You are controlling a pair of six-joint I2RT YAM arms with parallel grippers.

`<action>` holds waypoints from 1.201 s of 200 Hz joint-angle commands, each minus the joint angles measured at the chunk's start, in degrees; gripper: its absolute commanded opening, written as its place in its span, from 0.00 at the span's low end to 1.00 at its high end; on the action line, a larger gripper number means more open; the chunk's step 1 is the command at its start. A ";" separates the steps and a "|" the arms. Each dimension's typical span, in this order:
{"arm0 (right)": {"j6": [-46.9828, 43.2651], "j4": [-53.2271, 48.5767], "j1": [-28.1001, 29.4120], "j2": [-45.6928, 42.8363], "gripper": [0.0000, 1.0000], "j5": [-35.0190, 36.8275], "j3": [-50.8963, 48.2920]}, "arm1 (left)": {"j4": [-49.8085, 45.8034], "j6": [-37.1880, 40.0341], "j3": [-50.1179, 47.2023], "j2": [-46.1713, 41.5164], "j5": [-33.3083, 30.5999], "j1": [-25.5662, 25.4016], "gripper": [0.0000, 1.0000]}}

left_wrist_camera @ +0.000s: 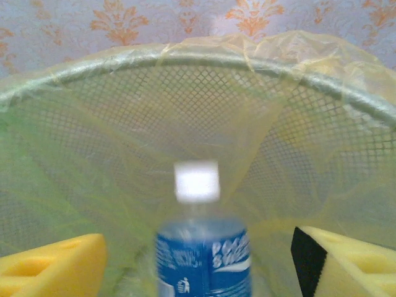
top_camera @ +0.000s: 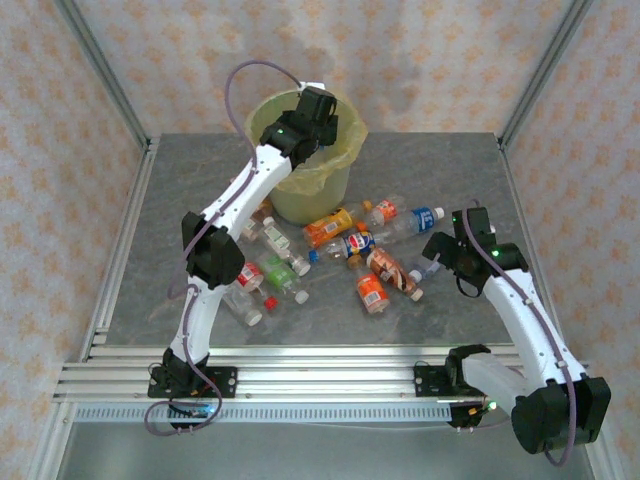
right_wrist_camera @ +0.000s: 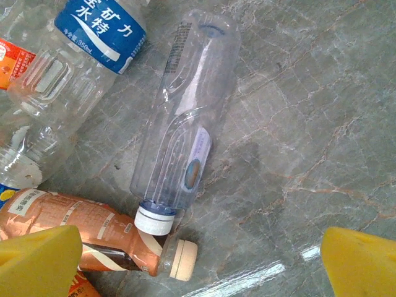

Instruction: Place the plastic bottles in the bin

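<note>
Left gripper: poised over the mouth of the bin, jaws spread wide, the yellow pads well apart on either side.
Bottle at the bin: a blue-labelled bottle with a white cap sits between the pads and touches neither. It is blurred, so I judge it is released and dropping in.
Bin: stands at the far side of the tabletop. The yellow-green liner is folded over the rim and mesh wall shows through it. The floor of the bin is hidden, so the count inside cannot be told.
Right gripper: jaws released and holding nothing, low over a clear bottle with a blue-and-white cap that lies flat.
Neighbours: a brown bottle with a cream cap lies cap to cap with the clear one. Another clear bottle with a blue label is just beside them.
Left on the tabletop: the scattered bottles lie between the arms in front of the bin, roughly ten or more.
Progress: early. One bottle is going in and nearly the whole pile is yet to be moved.
Likely next: the right arm picks up the clear bottle, by my reading.
</note>
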 commanded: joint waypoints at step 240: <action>0.36 -8.79 23.33 4.76 0.99 8.62 9.64 | 6.33 -8.72 -34.17 -43.96 -7.77 0.64 1.00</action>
